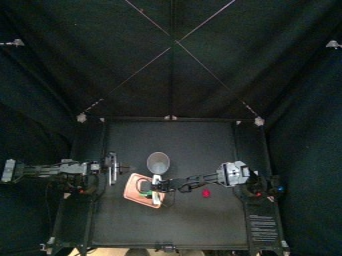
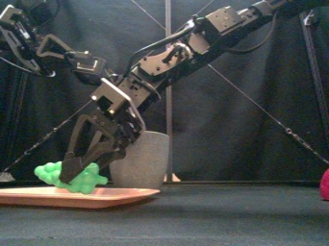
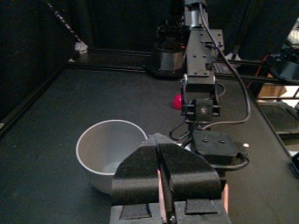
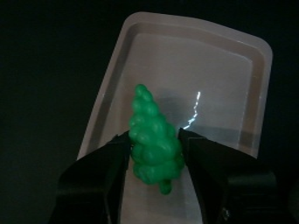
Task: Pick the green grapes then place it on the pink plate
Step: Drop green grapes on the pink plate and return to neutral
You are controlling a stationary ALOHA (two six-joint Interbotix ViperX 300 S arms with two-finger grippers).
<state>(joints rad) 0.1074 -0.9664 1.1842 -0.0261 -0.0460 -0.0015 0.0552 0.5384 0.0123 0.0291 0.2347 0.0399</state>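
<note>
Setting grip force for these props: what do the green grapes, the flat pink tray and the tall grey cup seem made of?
Lumpy green toy grapes: probably moulded plastic or rubber; one even colour, smooth bumps.
Flat pink tray: likely hard plastic; smooth bed with a bright glare streak.
Tall grey cup: matt surface; ceramic or plastic, cannot tell.

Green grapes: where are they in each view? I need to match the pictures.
Top view: hidden under the right tool, over the pink tray.
Front view: green grapes low left, at the tray.
Left wrist view: not in it.
Right wrist view: centre, between the tool's jaws.
Shared landmark: the pink tray, in top, front and right wrist views.
</note>
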